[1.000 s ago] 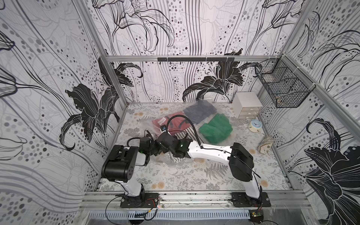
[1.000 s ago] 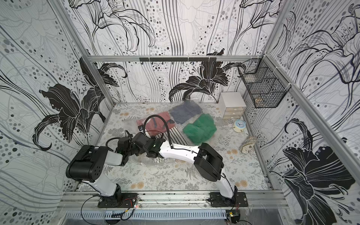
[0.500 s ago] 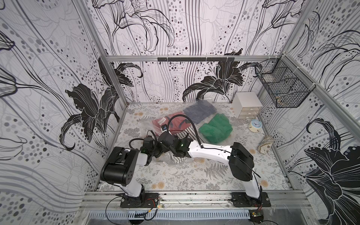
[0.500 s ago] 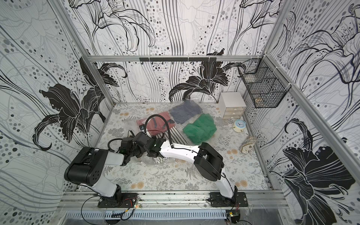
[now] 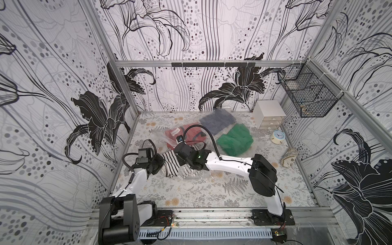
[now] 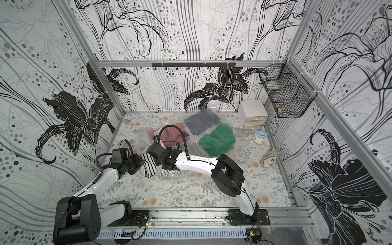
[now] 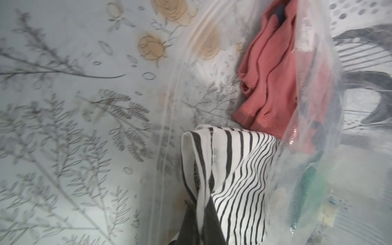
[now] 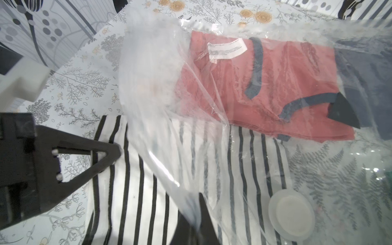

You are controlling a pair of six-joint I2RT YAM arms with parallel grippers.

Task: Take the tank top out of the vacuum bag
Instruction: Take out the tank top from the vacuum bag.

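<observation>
Reviewing both top views, the striped tank top (image 5: 170, 165) lay left of frame centre on the floral table (image 5: 191, 191), partly drawn out of the mouth of the vacuum bag (image 8: 148, 74). In the right wrist view the part nearest the left gripper (image 8: 113, 152) was bare. The rest lay under clear film beside the white valve disc (image 8: 291, 214).

The left gripper had its jaws pressed together, pinching the exposed edge of the tank top; the left wrist view showed striped cloth running into them. Judged purpose: a purchase for pulling the garment clear toward the frame's left edge.

The right gripper (image 8: 201, 214) had its jaws closed on a fold of bag film over the tank top. Judged purpose: to anchor the bag so that it would not follow the pull.

A red garment (image 8: 275, 84) with dark trim lay inside, touching the tank top. A green garment (image 5: 234, 142) and a dark blue garment (image 5: 218, 121) lay deeper, right of and above centre. Risk noted: the red garment could drag along.
</observation>
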